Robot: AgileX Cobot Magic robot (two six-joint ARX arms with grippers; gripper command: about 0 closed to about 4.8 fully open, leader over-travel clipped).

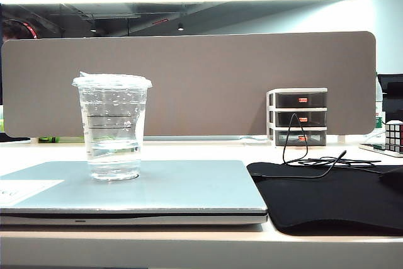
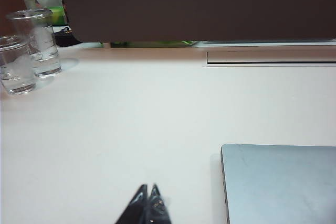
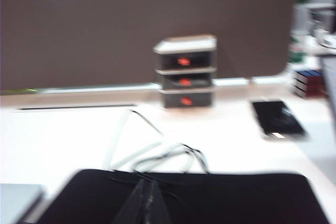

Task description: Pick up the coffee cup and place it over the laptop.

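Now my left gripper (image 2: 148, 190) shut tight, holding nothing, low over bare white desk (image 2: 131, 129) beside laptop (image 2: 281, 182) corner. My right gripper (image 3: 148, 184) looks pinched shut too, empty, over black mat (image 3: 210, 198); picture blurry. Coffee cup (image 1: 113, 127) stands upright on laptop lid (image 1: 182, 187), left of middle. Job looks done. Cup thin, clear, bendy, part full of water. Squeeze hard and it dents, lid pops. Best hold: middle ridges, gentle, keep level.

Office, desk divider panel (image 1: 189, 83), drawer organiser (image 1: 298, 117)
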